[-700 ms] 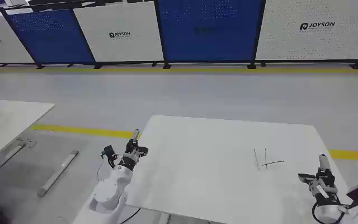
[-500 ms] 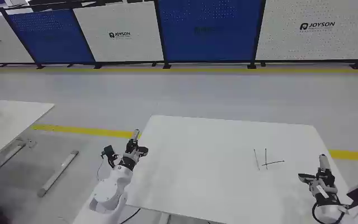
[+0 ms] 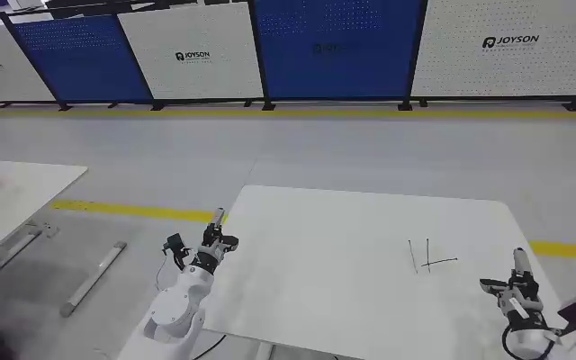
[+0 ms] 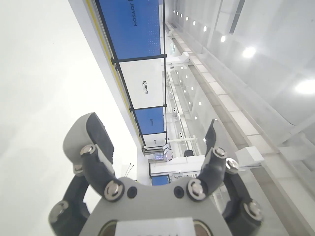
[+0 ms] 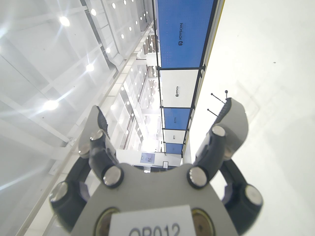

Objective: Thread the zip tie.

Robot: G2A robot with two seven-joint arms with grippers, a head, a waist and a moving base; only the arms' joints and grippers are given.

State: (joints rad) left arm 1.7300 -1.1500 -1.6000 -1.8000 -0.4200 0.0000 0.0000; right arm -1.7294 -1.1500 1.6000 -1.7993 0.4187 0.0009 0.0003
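Three thin black plastic zip ties lie loose on the right part of a white rectangular table — two roughly side by side, a third lying across one of them. The right pincer sits near them at the table's right near edge, fingers spread wide, holding nothing. The left pincer sits well apart from them at the table's left edge — also spread open and empty. Blue and white perforated panels stand across the grey floor behind.

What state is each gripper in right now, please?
Left gripper: open, holding nothing.
Right gripper: open, holding nothing.
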